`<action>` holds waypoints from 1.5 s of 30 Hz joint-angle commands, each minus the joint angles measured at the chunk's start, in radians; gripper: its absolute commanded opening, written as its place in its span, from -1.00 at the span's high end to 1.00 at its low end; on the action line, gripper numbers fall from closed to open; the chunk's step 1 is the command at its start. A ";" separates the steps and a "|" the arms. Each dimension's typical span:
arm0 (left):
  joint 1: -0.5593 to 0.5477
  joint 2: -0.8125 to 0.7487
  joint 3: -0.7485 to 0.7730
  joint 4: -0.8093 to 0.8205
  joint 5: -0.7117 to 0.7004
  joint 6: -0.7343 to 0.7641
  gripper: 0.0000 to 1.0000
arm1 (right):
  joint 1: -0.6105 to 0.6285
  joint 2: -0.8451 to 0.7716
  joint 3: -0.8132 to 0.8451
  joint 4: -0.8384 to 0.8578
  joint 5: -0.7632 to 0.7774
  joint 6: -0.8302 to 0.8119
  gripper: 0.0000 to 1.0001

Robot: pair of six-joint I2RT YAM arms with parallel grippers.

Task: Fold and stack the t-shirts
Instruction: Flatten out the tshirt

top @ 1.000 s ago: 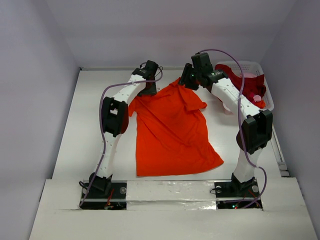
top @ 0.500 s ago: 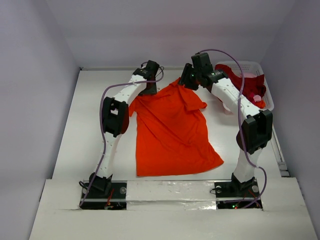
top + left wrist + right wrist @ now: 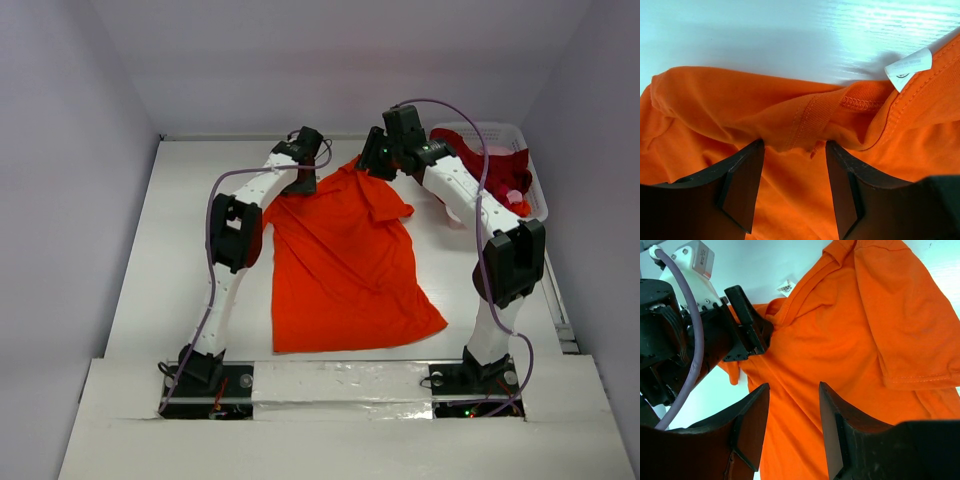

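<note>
1. Closing too shallow is the first risk. The left gripper stands open astride the collar ridge, jaws apart, nothing pinched. A bite on the ribbing edge alone could slip out on the lift.
2. The right gripper is also open and holds nothing, hanging above the shoulder near the sleeve. Catching the sleeve instead of the shoulder seam would likely skew the fold.
3. The orange shirt lies spread on the table, hem toward the arm bases and slightly askew. Uneven pulls would twist it further.
4. Both grippers sit close together at the collar end, so converging moves could knock them together.
5. The crimson shirt is heaped in the basket, draped over its rim. The right arm passes just beside it and could snag it.
</note>
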 commanded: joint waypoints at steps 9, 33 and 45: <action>-0.006 -0.012 0.018 -0.010 -0.021 0.007 0.77 | -0.004 -0.046 0.029 0.043 -0.011 0.002 0.01; 0.003 -0.028 0.120 -0.036 -0.031 -0.026 1.00 | -0.004 -0.091 -0.047 0.072 -0.036 0.010 0.01; 0.054 -0.039 0.134 0.000 -0.068 -0.063 1.00 | -0.004 -0.173 -0.123 0.072 -0.027 -0.011 0.02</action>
